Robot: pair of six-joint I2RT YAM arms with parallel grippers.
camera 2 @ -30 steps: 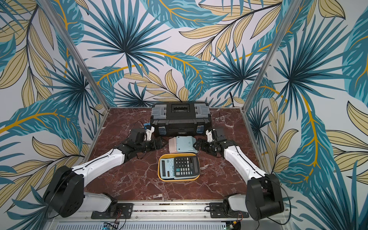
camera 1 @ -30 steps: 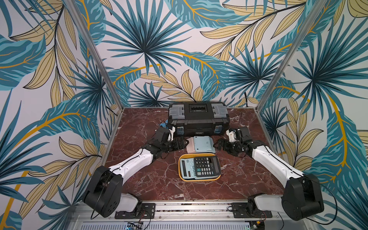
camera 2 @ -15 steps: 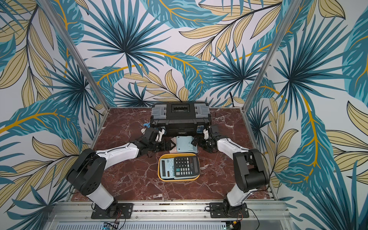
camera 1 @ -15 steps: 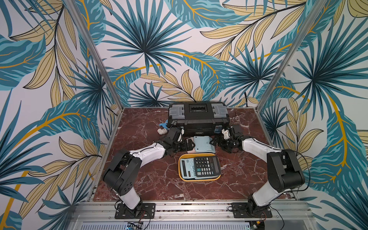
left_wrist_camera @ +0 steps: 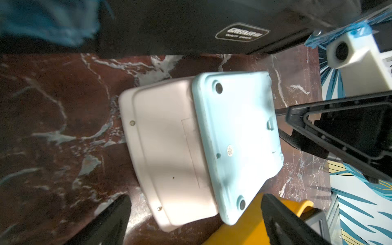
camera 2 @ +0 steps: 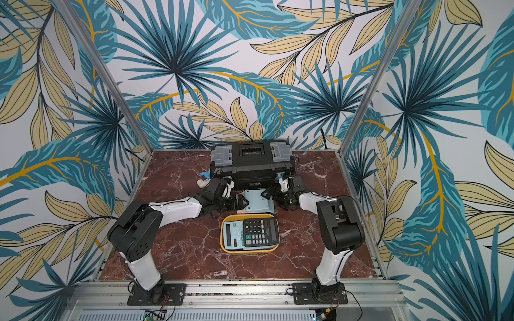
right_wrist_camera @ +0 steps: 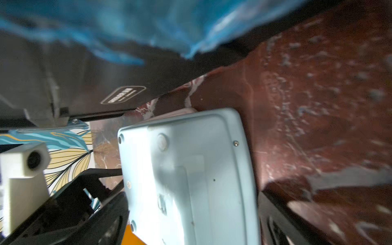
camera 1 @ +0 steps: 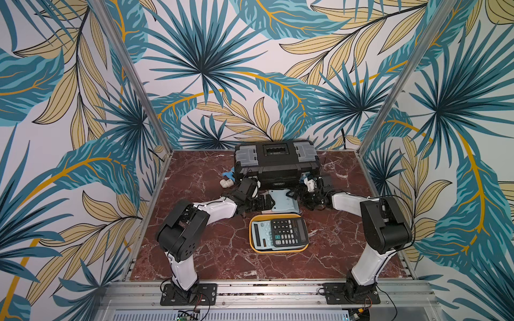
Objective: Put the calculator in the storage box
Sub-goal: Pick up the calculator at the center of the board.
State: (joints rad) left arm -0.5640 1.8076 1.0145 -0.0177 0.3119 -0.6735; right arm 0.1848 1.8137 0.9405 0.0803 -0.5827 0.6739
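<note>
Left fingers point(left_wrist_camera: 284, 222) and right fingers point(left_wrist_camera: 297, 115), all apart, are flanking the face-down calculator point(camera 1: 282, 200), likely light, stiff, slick, best pinched edgewise.

Both top views are bright, even and sharp. Glare whitens the pale blue calculator point(left_wrist_camera: 237, 135) ahead of the left gripper point(left_wrist_camera: 195, 199); beyond the right gripper point(right_wrist_camera: 191, 203), the black toolbox point(right_wrist_camera: 84, 72) blurs.

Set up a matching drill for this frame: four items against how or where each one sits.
Items:
1. storage box
2. light-blue calculator
3. pale pink calculator
4. black toolbox

States:
A. furthest back, lid shut
B. face down, lying on another calculator
C. holds a face-up calculator
D. face down, partly covered

Pairs: 1-C, 2-B, 3-D, 4-A
</note>
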